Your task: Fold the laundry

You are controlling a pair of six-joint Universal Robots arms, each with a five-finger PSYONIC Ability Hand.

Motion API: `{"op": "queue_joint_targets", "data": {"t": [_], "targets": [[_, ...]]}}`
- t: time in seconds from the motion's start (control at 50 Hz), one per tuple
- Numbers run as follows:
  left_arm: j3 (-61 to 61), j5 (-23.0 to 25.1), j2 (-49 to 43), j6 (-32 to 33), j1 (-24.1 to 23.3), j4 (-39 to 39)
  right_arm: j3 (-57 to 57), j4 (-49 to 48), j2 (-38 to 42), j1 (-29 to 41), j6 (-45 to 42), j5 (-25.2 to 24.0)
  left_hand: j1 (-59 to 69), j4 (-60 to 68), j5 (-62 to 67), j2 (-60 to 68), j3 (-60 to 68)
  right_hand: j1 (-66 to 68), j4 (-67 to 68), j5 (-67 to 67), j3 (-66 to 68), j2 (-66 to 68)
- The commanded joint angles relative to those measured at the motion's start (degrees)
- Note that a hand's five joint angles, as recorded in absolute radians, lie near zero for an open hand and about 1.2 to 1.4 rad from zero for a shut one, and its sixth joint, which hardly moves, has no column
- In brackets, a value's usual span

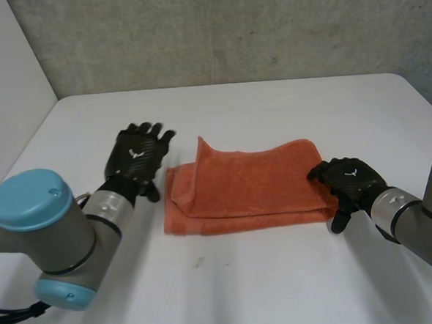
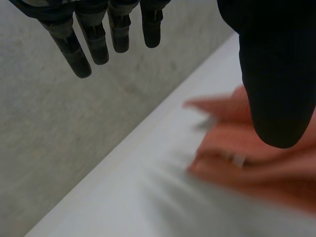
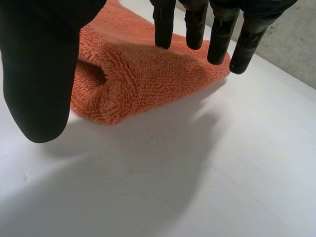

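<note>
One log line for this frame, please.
towel: folded on table, one corner raised | left hand: open, clear of towel | right hand: open, at towel's right end

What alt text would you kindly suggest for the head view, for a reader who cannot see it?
A folded orange towel lies on a white table. The open left hand is beside one end, the open right hand at the other.

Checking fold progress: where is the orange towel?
Head view: the folded orange terry towel lies between the left hand and the right hand, which is at its right edge.
</note>
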Motion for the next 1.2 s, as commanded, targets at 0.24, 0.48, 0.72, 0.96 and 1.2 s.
{"op": "queue_joint_targets", "data": {"t": [0.24, 0.48, 0.72, 0.96, 1.2], "targets": [[17.07, -1.02, -10.98, -7.32, -6.37, -17.01, 1.33, -3.18, -0.09, 0.18, 0.10, 0.07, 9.93, 9.39, 8.33, 9.37, 8.78, 1.48, 0.00, -0.35, 1.36, 0.72], [16.90, -8.66, -13.01, -6.00, -6.02, -17.46, 1.24, -3.70, 0.44, 0.10, -0.07, 0.16, 21.20, 20.66, 19.60, 20.64, 20.04, 15.90, 14.43, 14.08, 15.79, 15.14], [9.79, -9.81, -7.13, -5.29, -6.28, -18.86, 0.71, -6.16, 0.53, 0.01, -0.07, 0.42, 27.09, 26.55, 25.49, 26.53, 25.94, 48.05, 46.57, 46.22, 47.93, 47.29], [1.52, -9.64, 1.57, -5.73, -7.24, -19.13, -1.75, -6.08, 0.00, 0.89, 0.19, 1.21, 25.91, 25.37, 24.31, 25.36, 24.76, 68.03, 66.55, 66.20, 67.91, 67.27], [-3.67, -9.90, 10.28, -6.00, -4.96, -19.48, -23.09, 2.18, 3.68, 21.70, 0.63, -1.15, 18.69, 18.15, 17.09, 18.13, 17.54, 68.03, 66.55, 66.20, 67.91, 67.27]]}}
